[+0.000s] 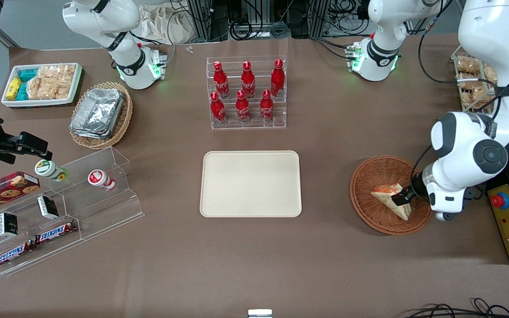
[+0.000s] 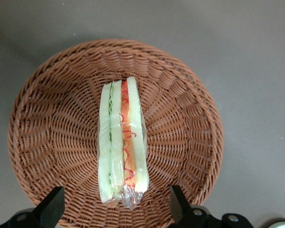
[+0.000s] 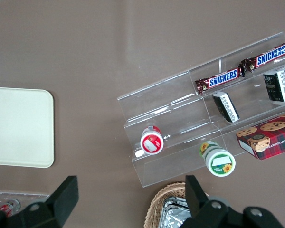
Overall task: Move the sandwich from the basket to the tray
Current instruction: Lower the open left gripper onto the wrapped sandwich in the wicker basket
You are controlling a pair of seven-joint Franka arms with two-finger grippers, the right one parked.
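The left arm's claw [image 1: 401,197] hangs wide open above the round reddish-brown wicker basket [image 1: 369,194], its black fingers [image 2: 51,209] spread to either side of the wrapped triangular white-bread sandwich [image 2: 121,142] and gripping nothing. The sandwich lies in the basket's middle. The cream rectangular plastic tray [image 1: 250,183] sits well apart on the brown worktop [image 1: 325,132], toward the parked arm's end.

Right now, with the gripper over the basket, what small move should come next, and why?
Probably lower straight down, then close. The gripper is open with its fingers on either side of the sandwich, which lies untouched in the basket; the tray is empty.
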